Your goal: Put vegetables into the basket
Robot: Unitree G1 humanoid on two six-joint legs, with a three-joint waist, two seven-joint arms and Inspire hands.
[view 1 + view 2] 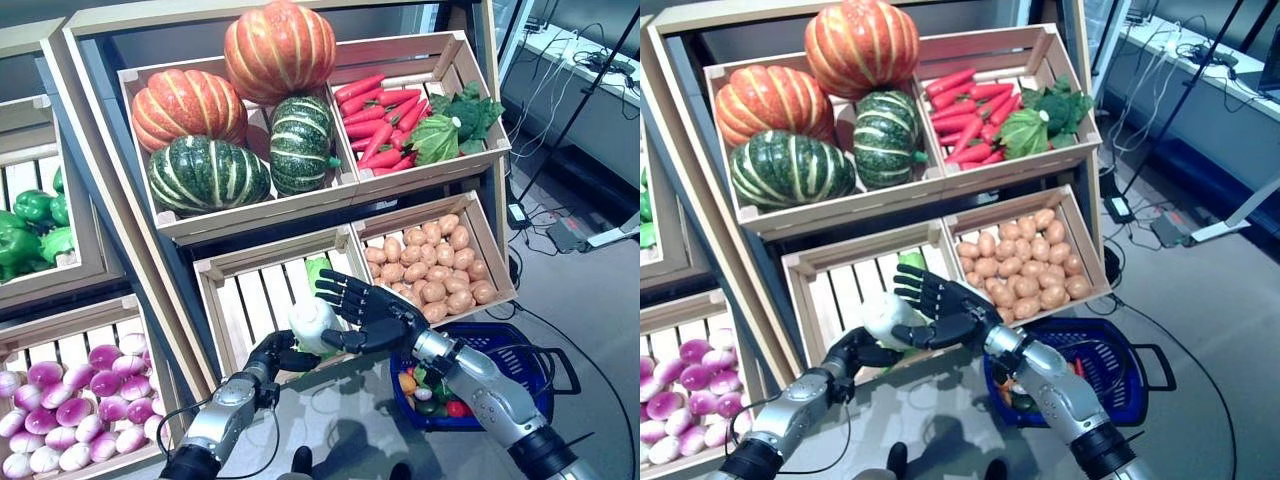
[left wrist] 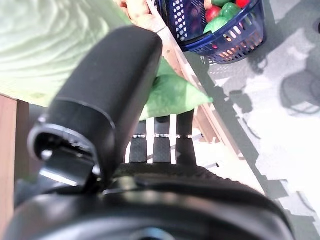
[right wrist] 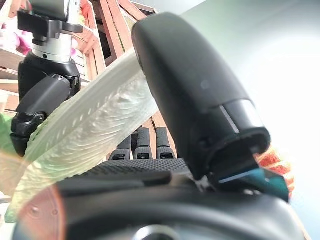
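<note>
I see the wooden display shelf (image 1: 150, 250) filling most of my view, its upper crates packed with pumpkins (image 1: 280, 48) and red carrots (image 1: 380, 118), a lower crate full of potatoes (image 1: 430, 265). On the floor at lower right sits the blue basket (image 1: 520, 350), already holding a few small vegetables. In front of the slatted crate (image 1: 250, 295) my left hand (image 1: 275, 358) is curled under the pale green cabbage (image 1: 315, 322), gripping it. My right hand (image 1: 375, 315) rests against the cabbage's other side with fingers spread fairly straight, thumb touching it.
</note>
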